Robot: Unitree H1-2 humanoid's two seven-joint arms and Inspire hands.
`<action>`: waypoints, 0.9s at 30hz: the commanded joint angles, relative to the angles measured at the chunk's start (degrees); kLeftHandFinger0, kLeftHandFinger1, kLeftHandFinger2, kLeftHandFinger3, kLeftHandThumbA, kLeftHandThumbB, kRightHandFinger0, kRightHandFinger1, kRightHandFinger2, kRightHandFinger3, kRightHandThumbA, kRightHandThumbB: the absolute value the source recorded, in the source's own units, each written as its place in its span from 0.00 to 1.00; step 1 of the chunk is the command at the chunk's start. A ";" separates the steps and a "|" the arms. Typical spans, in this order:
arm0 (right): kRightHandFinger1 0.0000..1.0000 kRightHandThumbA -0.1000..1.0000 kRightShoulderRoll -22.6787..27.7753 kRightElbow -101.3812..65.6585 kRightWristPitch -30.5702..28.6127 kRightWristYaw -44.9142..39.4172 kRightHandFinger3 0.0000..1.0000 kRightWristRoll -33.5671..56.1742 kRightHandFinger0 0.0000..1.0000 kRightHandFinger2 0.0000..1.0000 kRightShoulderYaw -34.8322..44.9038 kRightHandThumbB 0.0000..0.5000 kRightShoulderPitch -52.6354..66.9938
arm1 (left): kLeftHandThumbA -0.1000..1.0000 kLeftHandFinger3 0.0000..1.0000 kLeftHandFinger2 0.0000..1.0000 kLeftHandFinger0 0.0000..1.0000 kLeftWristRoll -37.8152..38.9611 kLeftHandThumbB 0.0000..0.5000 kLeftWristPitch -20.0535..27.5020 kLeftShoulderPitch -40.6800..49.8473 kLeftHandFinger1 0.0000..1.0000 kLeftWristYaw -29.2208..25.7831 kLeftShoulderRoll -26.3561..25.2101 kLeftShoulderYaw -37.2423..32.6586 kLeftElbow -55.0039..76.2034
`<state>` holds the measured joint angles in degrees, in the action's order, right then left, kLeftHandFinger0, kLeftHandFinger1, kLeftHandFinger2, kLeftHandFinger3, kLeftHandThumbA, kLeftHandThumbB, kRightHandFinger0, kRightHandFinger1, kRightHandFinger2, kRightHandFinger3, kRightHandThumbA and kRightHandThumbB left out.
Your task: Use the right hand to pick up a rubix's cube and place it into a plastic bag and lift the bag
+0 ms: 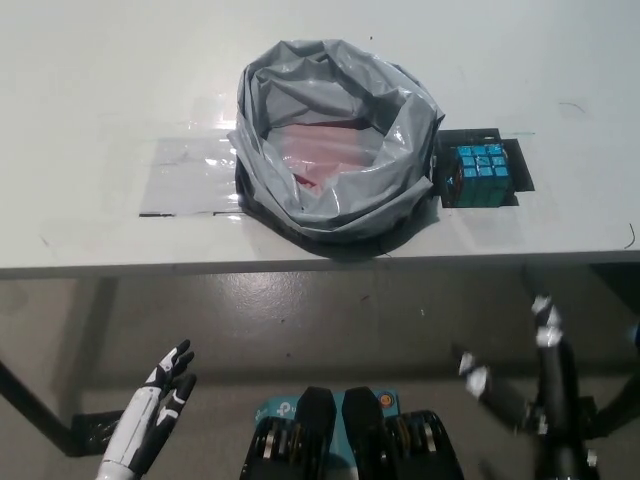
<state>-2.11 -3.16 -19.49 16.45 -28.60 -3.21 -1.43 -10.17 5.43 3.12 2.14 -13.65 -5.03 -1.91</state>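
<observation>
Beyond the fingertips of both hands, across the near edge of the desk, sit the task's things. Both hands hang below that edge, over the floor, holding nothing.

Right hand, black, is at the lower right with its fingers spread apart and pointing up toward the desk edge. Up and slightly inward from those fingers, past the edge, the rubix's cube rests on a dark mat, its teal face up. Open desk lies on the cube's far and outer sides.

Touching or just beside the cube's inner side stands the plastic bag, grey, its mouth rolled wide open and facing up, something pink inside. Its lower bulge comes near the desk's front edge.

Left hand, white, rests at the lower left, fingers slightly apart, well away from the bag.
</observation>
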 commanded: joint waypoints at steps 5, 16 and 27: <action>1.00 0.78 -1.94 -2.83 9.34 2.99 1.00 -6.63 1.00 1.00 3.38 0.90 -11.70 | 1.00 1.00 1.00 1.00 -0.14 0.46 4.57 0.28 1.00 -0.22 -0.31 0.62 1.74; 1.00 0.76 -1.96 11.52 12.09 6.88 1.00 -2.84 1.00 1.00 6.71 0.81 -25.12 | 1.00 1.00 1.00 1.00 -0.33 0.46 4.94 0.38 1.00 -0.12 -0.25 0.47 1.83; 1.00 0.79 -0.15 29.14 10.98 13.95 1.00 -2.62 1.00 1.00 7.47 0.80 -33.98 | 1.00 1.00 1.00 1.00 -0.07 0.47 5.31 0.05 1.00 0.03 -0.20 0.60 1.94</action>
<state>-2.94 22.97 -7.92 24.89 -31.59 3.89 -31.34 -10.23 8.20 3.29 2.17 -13.57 -5.03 -1.75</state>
